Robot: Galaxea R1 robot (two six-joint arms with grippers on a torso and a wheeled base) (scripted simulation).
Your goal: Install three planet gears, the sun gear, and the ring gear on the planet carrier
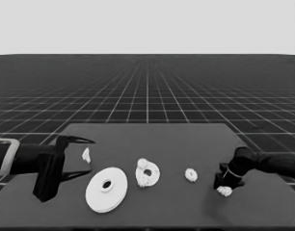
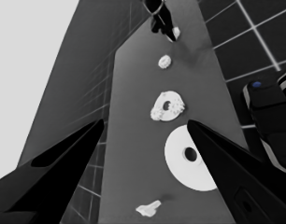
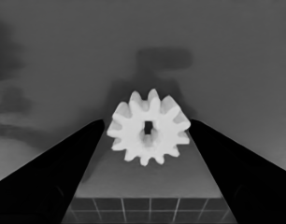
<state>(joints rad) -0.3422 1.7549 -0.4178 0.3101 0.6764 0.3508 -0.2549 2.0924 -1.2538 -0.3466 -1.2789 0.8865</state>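
1. Head view: the right claw (image 1: pixel 225 186) is at work at the right end of the surface (image 1: pixel 186 139), with its tips down at a small toothed gear (image 1: pixel 224 191).
2. Right wrist view: that gear (image 3: pixel 148 127) lies between the two black fingers (image 3: pixel 63 163). The fingers close on each side of it, so the right claw grips it.
3. Head view: a second, loose gear (image 1: pixel 191 174) lies at 9 o'clock from the right claw, near it but apart.
4. Head view: the smaller round part (image 1: pixel 147 173) sits near the middle of the surface. Knobbly gears rest on it at about 11 o'clock and 7 o'clock of its dark centre hole; their number cannot be told for certain.
5. Head view: the larger round part (image 1: pixel 106 189) lies flat at 8 o'clock from the smaller one, just beside it, with nothing on top.
6. Head view: the thin white piece (image 1: pixel 86 154) lies at 11 o'clock from the larger round part.
7. Left wrist view: the left claw (image 2: pixel 145 122) is parked over the left end of the surface, spread wide and holding nothing.
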